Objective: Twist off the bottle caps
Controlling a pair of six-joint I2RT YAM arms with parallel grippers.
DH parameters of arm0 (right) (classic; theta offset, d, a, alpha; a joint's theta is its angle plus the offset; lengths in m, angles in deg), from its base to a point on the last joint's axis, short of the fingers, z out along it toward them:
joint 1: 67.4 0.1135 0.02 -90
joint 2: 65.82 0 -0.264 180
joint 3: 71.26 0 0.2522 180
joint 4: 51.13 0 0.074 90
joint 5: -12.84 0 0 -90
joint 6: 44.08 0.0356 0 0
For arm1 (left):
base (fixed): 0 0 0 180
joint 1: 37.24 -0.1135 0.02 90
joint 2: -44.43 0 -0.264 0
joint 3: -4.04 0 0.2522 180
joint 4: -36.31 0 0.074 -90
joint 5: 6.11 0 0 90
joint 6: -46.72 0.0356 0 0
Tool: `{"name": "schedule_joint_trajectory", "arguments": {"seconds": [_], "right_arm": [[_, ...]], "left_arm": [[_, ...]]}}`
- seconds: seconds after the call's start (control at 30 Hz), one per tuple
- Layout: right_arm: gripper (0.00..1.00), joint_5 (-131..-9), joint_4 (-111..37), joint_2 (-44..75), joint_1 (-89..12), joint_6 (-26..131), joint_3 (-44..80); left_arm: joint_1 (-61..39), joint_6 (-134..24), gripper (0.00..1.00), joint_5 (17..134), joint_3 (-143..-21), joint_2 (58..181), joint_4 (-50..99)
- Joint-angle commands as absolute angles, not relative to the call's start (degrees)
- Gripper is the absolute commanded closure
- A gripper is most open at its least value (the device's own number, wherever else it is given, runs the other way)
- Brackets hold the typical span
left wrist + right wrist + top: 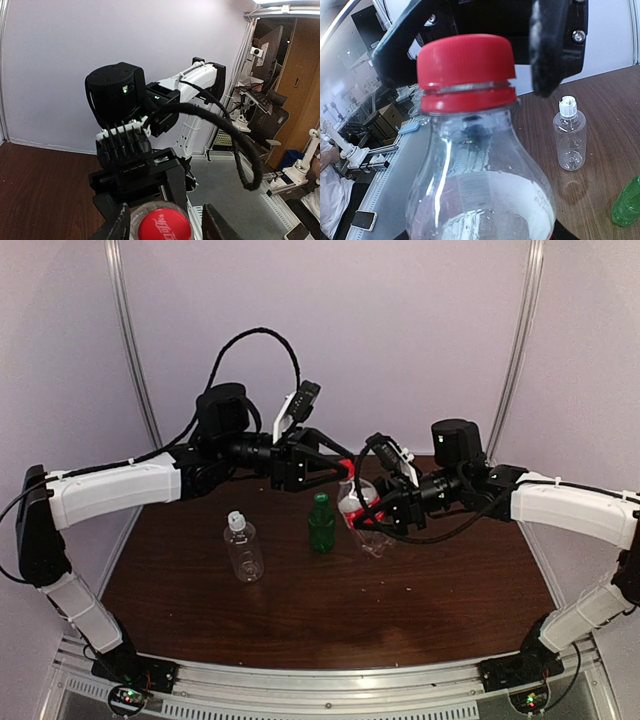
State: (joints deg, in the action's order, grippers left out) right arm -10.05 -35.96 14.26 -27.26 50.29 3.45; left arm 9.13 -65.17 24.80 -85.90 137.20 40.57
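The red cap (465, 70) sits between the left jaws (unclamped); right jaws grip its bottle (480, 200).

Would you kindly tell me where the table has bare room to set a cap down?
The near strip of the table, between the clear bottle and green bottle and the arm bases, is bare. Around the red-capped bottle it is crowded.

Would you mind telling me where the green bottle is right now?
In the top view, the green bottle stands upright near the middle of the table, between the white-capped clear bottle on its left and the red-labelled bottle held in the right gripper.
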Motion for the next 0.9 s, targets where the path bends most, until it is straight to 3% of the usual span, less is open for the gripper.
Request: {"name": "schedule_joint_trajectory", "arguments": {"seconds": [0.0, 0.2, 0.4, 0.7, 0.87], "right_arm": [[0.52, -9.48, -38.83, 14.69, -27.44, 50.67, 5.53], [0.54, -13.27, -37.94, 14.53, -27.57, 50.06, 5.73], [0.55, -23.46, -34.74, 13.45, -27.54, 48.18, 6.03], [0.55, -43.48, -36.59, 11.5, -27.01, 48.25, 4.31], [0.56, -47.44, -37.19, 10.68, -26.47, 48.48, 3.18]], "left_arm": [[8.8, -65.97, 0.54, 23.08, -85.97, 137.72, 44.03], [8.73, -67.08, 0.76, 24.47, -85.92, 137.6, 44.61], [8.81, -68.54, 0.91, 32.16, -86.79, 136.57, 41.12], [13.81, -72.27, 0.9, 67.52, -95.2, 135.35, 20.32], [15.0, -74.6, 0.83, 73.26, -96.29, 135.5, 18.02]]}}
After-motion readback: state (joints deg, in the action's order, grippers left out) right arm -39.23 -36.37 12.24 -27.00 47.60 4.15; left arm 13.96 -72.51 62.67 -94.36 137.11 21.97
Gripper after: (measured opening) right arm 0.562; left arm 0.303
